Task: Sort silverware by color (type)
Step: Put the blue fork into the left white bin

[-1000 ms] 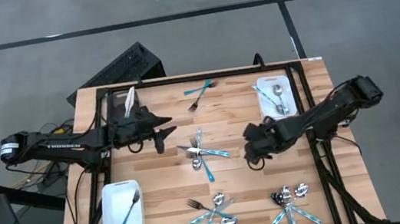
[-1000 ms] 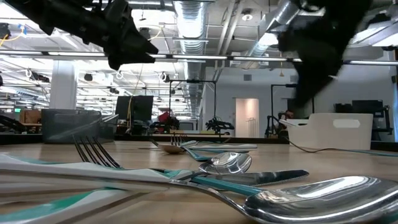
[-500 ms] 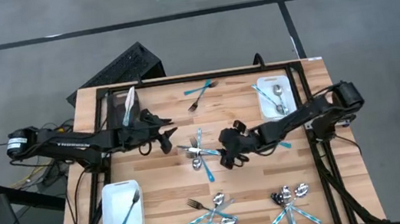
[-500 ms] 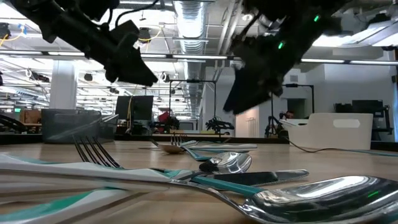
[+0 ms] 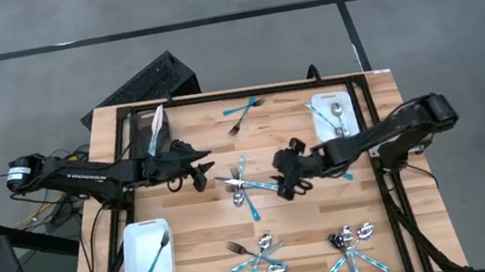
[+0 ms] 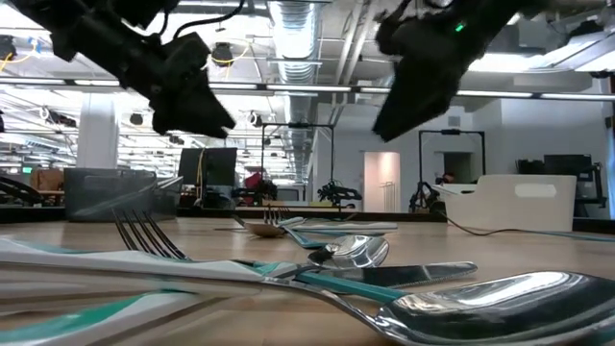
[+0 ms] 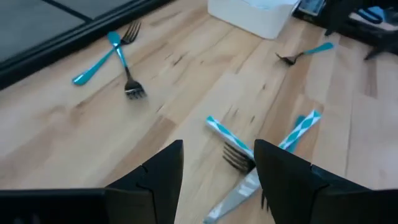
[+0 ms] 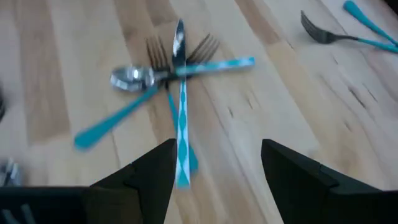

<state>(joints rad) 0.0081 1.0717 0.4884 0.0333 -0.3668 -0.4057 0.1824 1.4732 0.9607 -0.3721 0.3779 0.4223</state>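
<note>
- Since a second ago the right gripper has swung from the table's right side to the middle and now hangs just right of the central pile of silverware, jaws spread wide and holding nothing
- Left gripper has shifted only slightly; it hovers just left of that same pile, fingers apart and empty
- Central pile: a patterned teal-handled knife, a spoon and forks crossed over one another on the wooden table, untouched between the two grippers
- Two teal-handled forks lie crossed near the table's far edge
- A white bin at the far right holds silver pieces; just beside it on the wood lies a teal-handled fork
- Another white bin at the near left holds one teal-handled piece
- Two more mixed heaps sit along the near edge, one at the centre and one to the right
- A dark bin at the far left holds a pale utensil
</note>
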